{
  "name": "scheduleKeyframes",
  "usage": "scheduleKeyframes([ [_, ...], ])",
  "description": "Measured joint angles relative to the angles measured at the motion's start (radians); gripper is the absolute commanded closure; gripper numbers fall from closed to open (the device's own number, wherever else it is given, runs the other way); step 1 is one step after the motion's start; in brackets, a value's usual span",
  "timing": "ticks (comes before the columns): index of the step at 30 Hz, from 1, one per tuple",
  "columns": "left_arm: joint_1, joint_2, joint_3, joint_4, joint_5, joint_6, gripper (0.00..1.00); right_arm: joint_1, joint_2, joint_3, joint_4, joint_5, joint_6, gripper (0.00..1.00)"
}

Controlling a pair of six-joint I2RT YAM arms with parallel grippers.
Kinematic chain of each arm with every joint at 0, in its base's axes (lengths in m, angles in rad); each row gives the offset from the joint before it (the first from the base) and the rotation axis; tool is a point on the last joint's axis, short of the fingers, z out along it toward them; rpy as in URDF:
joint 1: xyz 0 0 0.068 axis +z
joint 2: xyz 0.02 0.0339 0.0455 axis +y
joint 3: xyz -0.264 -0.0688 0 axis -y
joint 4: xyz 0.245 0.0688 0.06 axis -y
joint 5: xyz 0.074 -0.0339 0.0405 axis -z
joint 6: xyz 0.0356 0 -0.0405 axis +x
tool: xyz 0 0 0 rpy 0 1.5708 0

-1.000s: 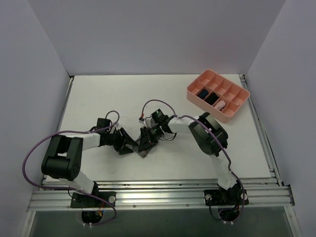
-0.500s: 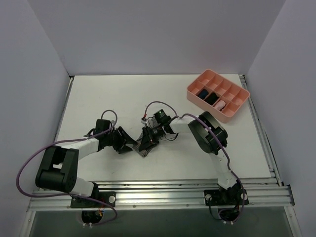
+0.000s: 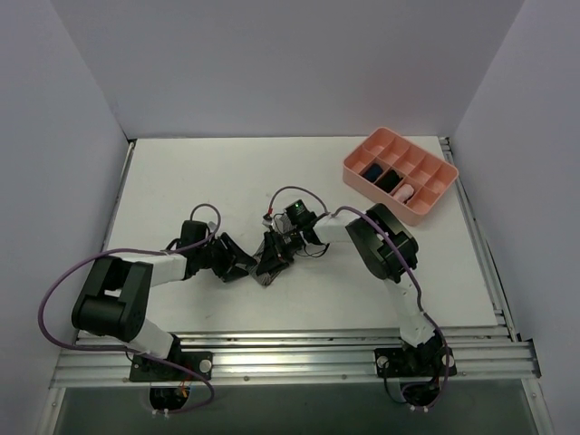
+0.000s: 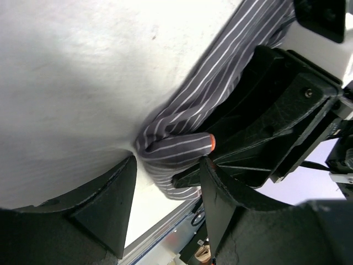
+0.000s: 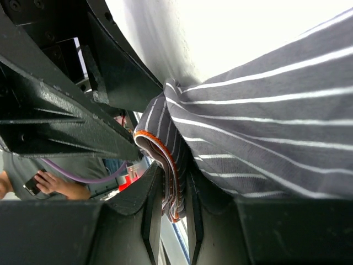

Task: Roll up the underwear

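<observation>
The underwear (image 3: 265,272) is grey cloth with thin white stripes, bunched on the white table between both grippers. In the right wrist view the underwear (image 5: 265,127) fills the right side. My right gripper (image 5: 174,190) is shut on a folded, orange-edged part of it. Seen from above, the right gripper (image 3: 275,254) sits on the cloth's upper right. My left gripper (image 3: 239,264) is low at the cloth's left side. In the left wrist view the left gripper (image 4: 168,168) is open, with the bunched end of the underwear (image 4: 176,149) at its tips. The right gripper's black body (image 4: 276,127) is just behind it.
A pink divided tray (image 3: 379,196) stands at the back right and holds a dark bundle (image 3: 372,169) and a pink bundle (image 3: 405,192). An aluminium rail (image 3: 290,349) runs along the near table edge. White walls close in the left, back and right sides.
The left arm's elbow has swung outward and back while its open gripper stayed beside the cloth. The right gripper has shifted slightly, still shut on the underwear.
</observation>
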Motion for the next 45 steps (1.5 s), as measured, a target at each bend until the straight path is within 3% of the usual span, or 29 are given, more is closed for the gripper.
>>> scheduleKeyframes([
  [6, -0.011, 0.059, -0.003, 0.108, 0.031, -0.034, 0.49, -0.002, 0.005, 0.0, 0.014, -0.003, 0.031, 1.0],
  [12, -0.011, 0.082, -0.027, 0.171, 0.029, -0.045, 0.74, -0.009, 0.007, 0.0, 0.018, 0.0, 0.057, 0.85],
  [20, -0.015, 0.114, 0.037, 0.099, 0.03, -0.006, 0.82, -0.008, 0.0, 0.069, -0.106, 0.062, -0.002, 0.68],
  [25, -0.021, 0.145, 0.096, 0.023, 0.035, 0.016, 0.84, -0.006, -0.025, 0.097, -0.193, 0.126, -0.086, 0.66],
  [31, -0.031, 0.174, 0.144, -0.036, 0.046, 0.031, 0.84, -0.004, -0.055, 0.097, -0.252, 0.195, -0.163, 0.68],
  [35, -0.035, 0.176, 0.154, -0.054, 0.045, 0.034, 0.81, 0.013, -0.064, 0.099, -0.269, 0.225, -0.2, 0.77],
  [37, -0.035, 0.174, 0.155, -0.06, 0.045, 0.034, 0.75, 0.021, -0.064, 0.097, -0.266, 0.238, -0.201, 0.93],
  [38, -0.035, 0.169, 0.155, -0.063, 0.041, 0.035, 0.73, 0.024, -0.064, 0.087, -0.252, 0.237, -0.193, 0.96],
  [41, -0.042, 0.135, 0.145, -0.092, 0.013, 0.051, 0.59, 0.025, -0.066, 0.041, -0.177, 0.205, -0.14, 1.0],
  [45, -0.04, 0.064, 0.099, -0.112, -0.02, 0.076, 0.54, 0.025, -0.067, -0.016, -0.074, 0.148, -0.054, 1.0],
])
